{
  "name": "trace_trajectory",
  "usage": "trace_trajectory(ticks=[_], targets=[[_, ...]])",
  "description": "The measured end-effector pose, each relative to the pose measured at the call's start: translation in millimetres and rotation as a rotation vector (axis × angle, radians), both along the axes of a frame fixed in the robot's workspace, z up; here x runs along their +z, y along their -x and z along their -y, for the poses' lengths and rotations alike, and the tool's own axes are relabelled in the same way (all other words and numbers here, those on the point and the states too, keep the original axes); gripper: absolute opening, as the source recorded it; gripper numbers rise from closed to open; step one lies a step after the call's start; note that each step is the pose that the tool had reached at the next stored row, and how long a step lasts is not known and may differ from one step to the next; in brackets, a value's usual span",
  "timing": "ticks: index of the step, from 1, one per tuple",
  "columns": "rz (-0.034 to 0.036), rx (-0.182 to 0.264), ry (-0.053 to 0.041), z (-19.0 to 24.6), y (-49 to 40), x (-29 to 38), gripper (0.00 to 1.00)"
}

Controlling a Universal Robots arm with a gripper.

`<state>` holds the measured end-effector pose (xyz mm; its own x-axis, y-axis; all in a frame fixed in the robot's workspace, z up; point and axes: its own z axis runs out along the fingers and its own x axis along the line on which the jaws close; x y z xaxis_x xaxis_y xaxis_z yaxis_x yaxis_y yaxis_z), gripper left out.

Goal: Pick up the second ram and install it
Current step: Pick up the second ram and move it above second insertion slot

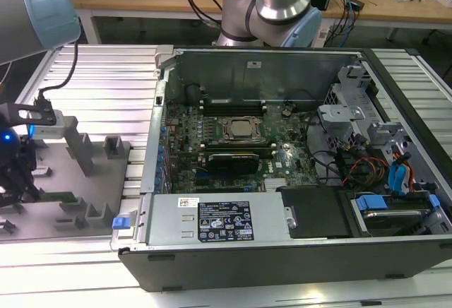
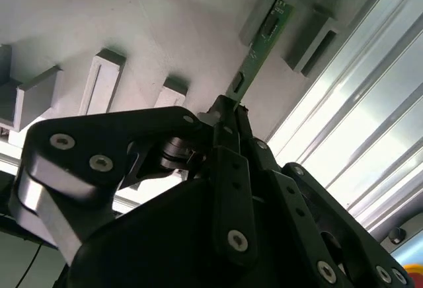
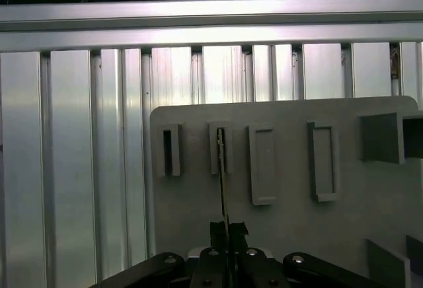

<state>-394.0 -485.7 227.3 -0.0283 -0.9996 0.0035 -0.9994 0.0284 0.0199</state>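
One end of the second ram (image 2: pixel 256 50) pinched in the narrowed claw (image 2: pixel 228 111), apparently; far end seated in a slot of the grey holder (image 2: pixel 165 30). Handles light, stiff, brittle; best held by its long edges.

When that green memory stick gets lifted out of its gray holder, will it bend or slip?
Probably stiff: the second ram runs straight from the end effector into the gray holder. Likely light, being very thin edge-on. Its narrow pinch may let it pivot.
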Motion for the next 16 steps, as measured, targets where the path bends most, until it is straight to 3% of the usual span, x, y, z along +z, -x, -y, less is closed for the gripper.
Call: trace_trajectory(ticks=[11,16], targets=[[0.0000,0.000,0.0000,0.0,0.0,23.6,0.14],[0.0001,0.000,0.0000,-0.1,0.0,38.2,0.14]])
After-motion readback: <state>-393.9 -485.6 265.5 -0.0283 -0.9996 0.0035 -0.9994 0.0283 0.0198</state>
